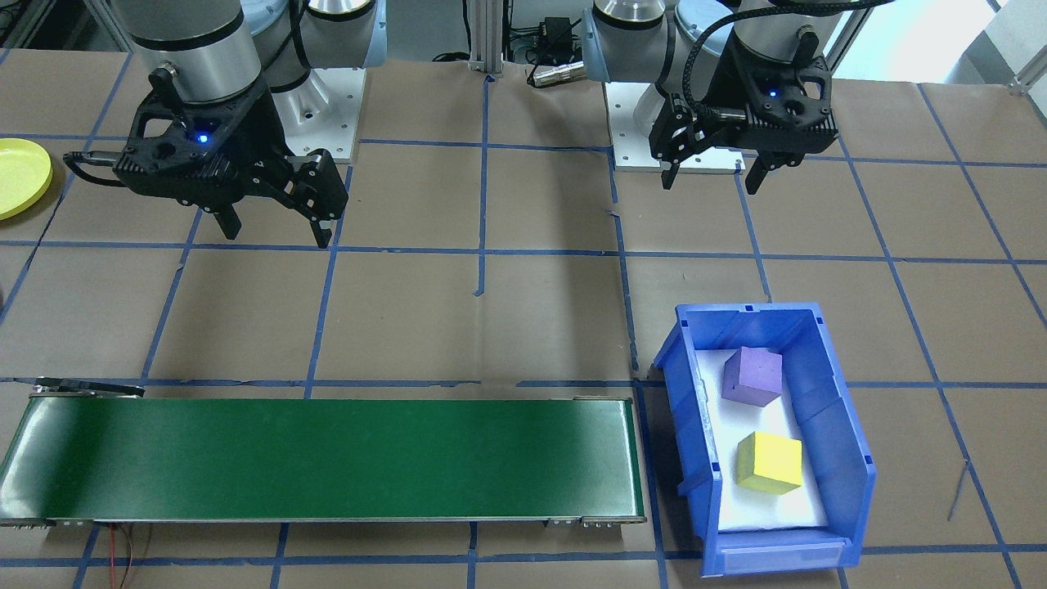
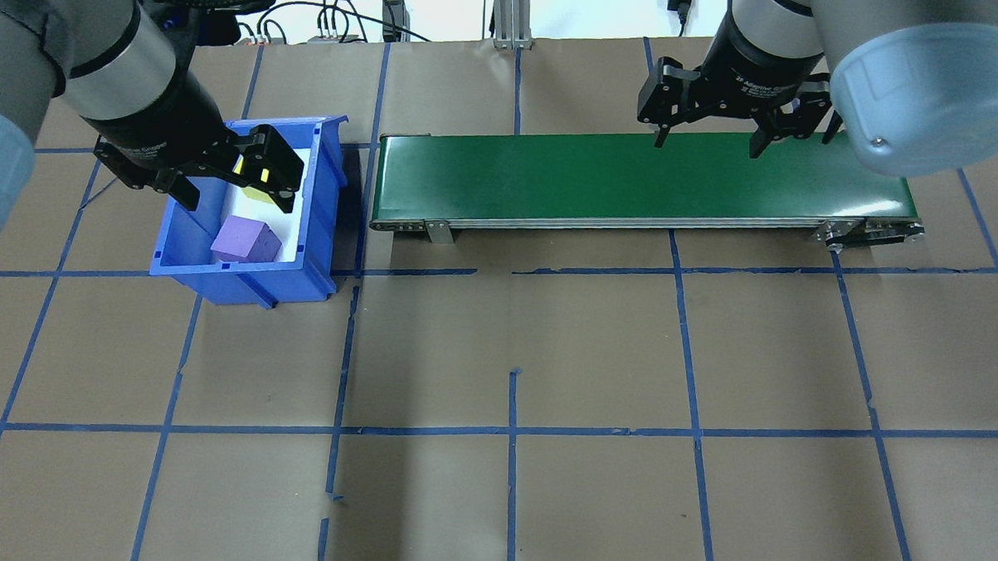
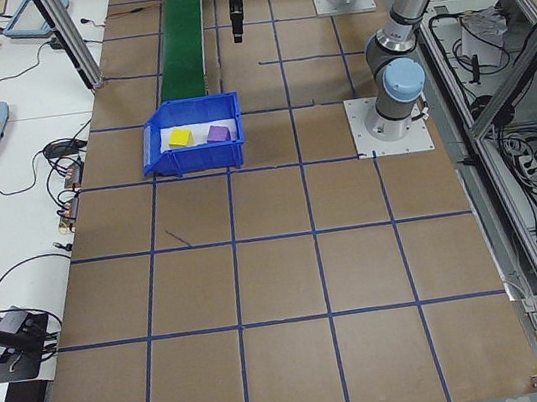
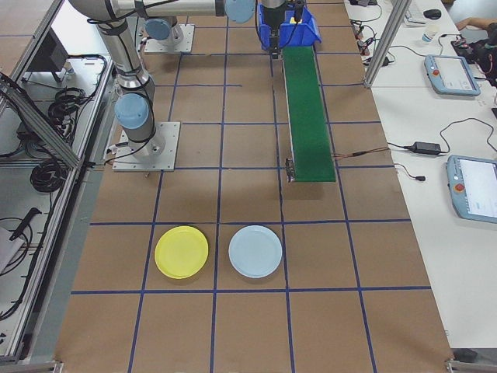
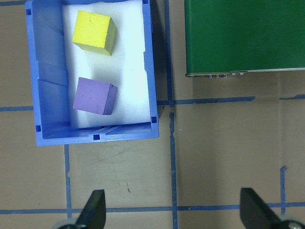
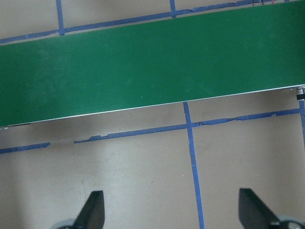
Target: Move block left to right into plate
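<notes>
The left hand (image 1: 710,173) hangs wide apart with nothing in it, up above the worktop (image 1: 532,319) near the blue bin (image 1: 851,458). Inside the bin a purple block (image 1: 752,375) and a yellow block (image 1: 769,462) sit side by side, not touching. Just beside the bin lies a long green belt (image 1: 327,458). The right hand (image 1: 274,225) is spread apart too, bare, near the belt's middle.

The yellow plate (image 4: 182,252) waits past the belt's far end, next to a pale blue plate (image 4: 255,251).

I think nothing is done yet: no block is grabbed, and the plate is bare.

The front view cuts the plate off at its edge. I cannot tell which block is wanted.
</notes>
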{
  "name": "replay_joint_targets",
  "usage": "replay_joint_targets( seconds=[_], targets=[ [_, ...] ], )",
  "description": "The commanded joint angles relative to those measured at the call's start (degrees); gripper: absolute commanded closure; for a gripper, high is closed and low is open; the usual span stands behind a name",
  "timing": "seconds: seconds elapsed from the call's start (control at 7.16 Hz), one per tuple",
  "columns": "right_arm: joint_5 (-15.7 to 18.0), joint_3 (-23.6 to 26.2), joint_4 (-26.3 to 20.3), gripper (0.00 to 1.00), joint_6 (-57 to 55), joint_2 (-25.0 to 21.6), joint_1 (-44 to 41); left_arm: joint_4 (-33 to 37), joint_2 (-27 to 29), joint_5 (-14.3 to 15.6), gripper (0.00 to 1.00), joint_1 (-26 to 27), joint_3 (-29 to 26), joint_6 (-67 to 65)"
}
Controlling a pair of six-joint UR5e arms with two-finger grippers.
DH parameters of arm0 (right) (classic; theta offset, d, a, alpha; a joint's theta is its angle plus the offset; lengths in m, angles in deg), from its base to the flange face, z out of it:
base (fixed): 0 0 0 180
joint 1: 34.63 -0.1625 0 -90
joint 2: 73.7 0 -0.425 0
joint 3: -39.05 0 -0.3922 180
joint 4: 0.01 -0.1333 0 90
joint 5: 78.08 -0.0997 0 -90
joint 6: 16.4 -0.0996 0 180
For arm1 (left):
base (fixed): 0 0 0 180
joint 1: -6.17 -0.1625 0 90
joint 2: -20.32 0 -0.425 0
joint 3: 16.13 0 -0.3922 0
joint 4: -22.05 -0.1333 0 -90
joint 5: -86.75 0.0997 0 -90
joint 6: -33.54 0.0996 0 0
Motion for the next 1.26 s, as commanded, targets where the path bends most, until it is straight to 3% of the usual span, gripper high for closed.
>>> replay_joint_targets(
  seconds=[0.0,0.7,0.98,1.12],
  targets=[
    [0.0,0.0,0.0,0.0,0.0,0.0,0.0,0.1,0.0,-0.1,0.0,0.0,-0.2,0.1],
    [0.0,0.0,0.0,0.0,-0.1,0.0,-0.1,-0.2,-0.2,0.4,0.0,-3.3,-1.1,4.8],
    [0.0,0.0,0.0,0.0,-0.1,0.0,-0.1,-0.8,2.7,-0.1,0.0,-13.1,-0.1,14.7],
    [0.0,-0.1,0.0,0.0,-0.1,0.0,-0.1,-2.9,7.3,-0.1,0.0,-16.4,-0.3,17.3]
  ],
)
